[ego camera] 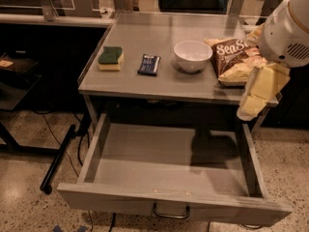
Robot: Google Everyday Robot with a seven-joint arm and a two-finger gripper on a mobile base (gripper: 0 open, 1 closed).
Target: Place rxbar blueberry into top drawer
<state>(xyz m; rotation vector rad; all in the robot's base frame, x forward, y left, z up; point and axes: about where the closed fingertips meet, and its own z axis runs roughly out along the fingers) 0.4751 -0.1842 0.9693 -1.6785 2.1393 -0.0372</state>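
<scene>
Speckled flooring ran under a grey metal table (159,83), and from where I stood the single camera view took in the whole top and the space below it. On the tabletop, from left to right, sat a green-and-yellow sponge (110,58), the rxbar blueberry (149,65) lying flat just beside it, a white bowl (192,55) and a crumpled chip bag (236,59). The bar touched neither neighbour. Under the top, the top drawer (164,158) stood pulled well out toward me, its small metal handle (171,211) on the front panel.

At the right edge loomed the robot's white arm (289,28) and, below it, the pale yellow gripper (260,93) – hanging by the table's front right corner, over the drawer's right side and well apart from the bar. It seemed to point downward; whether it was clenched or released I could not tell.
</scene>
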